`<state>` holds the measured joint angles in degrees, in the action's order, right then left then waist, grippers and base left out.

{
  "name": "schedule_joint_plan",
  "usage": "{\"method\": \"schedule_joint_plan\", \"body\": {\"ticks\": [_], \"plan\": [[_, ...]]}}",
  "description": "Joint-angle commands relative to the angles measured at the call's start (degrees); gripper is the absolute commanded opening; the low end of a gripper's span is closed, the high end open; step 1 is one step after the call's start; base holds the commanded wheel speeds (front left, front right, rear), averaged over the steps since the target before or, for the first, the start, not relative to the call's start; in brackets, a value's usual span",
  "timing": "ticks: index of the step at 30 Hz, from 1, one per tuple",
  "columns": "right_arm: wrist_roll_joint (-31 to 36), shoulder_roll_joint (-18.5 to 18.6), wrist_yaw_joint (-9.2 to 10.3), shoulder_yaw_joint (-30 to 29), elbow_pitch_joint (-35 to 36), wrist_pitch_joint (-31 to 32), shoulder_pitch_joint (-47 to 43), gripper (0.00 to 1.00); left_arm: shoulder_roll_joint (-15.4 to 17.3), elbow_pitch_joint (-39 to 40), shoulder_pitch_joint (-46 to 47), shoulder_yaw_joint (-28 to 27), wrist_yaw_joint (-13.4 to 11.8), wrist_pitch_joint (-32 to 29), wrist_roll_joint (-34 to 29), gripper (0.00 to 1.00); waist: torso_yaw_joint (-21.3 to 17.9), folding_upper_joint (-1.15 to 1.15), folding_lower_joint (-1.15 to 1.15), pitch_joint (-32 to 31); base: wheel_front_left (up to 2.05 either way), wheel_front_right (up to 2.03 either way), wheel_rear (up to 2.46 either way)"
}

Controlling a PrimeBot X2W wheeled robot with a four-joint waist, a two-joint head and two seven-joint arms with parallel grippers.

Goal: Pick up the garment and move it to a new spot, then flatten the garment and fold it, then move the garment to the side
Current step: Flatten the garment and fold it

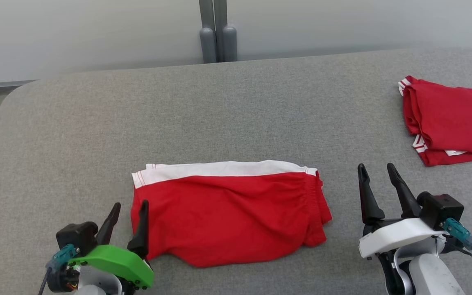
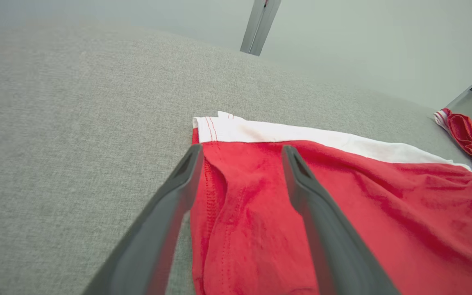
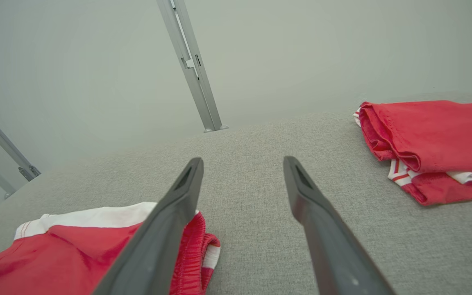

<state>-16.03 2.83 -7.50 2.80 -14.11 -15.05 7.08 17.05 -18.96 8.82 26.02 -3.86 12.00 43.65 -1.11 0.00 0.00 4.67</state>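
Left end effector (image 1: 131,203), fingers spread, is poised astride the left end of the garment (image 1: 228,213), which is laid crosswise toward the likewise spread right end effector (image 1: 375,165).

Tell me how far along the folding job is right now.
Done: the garment lies folded and fairly flat on the grey surface. In hand: nothing is gripped; the left gripper stands open at its left edge, the right gripper open beside it over bare surface. Left: moving it to the side, perhaps toward the folded red pile at far right.
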Motion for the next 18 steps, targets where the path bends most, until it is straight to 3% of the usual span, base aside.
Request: {"method": "schedule_joint_plan", "body": {"ticks": [1, 6, 12, 18], "plan": [[0.54, 0.12, 0.03, -0.21, -0.26, -0.15, 0.37, 1.0, 0.58, 0.66, 0.03, -0.1, -0.7, 0.83, -1.2, 1.0, 0.2, 0.0, 0.0, -0.32, 0.0, 0.0, 0.0], [2.02, 0.12, 0.03, -0.45, -1.03, 1.77, 0.5, 1.0, 1.19, 3.27, -0.81, -0.1, -2.53, 2.49, -5.45, 1.0, 0.99, 0.0, 0.0, -1.23, 0.0, 0.0, 0.0], [3.48, 0.11, 0.03, 0.73, -0.9, 10.49, 1.29, 1.0, -0.05, 6.22, -3.12, -1.91, -5.14, 3.19, -8.34, 1.0, 2.45, 0.0, 0.0, -1.82, 0.0, 0.0, 0.0], [2.11, 0.18, 0.03, 3.63, -1.27, 18.89, 2.1, 1.0, -2.27, 7.08, -5.44, -3.4, -4.73, 3.21, -9.9, 1.0, 4.3, 0.0, 0.0, -1.73, 0.0, 0.0, 0.0]]}}
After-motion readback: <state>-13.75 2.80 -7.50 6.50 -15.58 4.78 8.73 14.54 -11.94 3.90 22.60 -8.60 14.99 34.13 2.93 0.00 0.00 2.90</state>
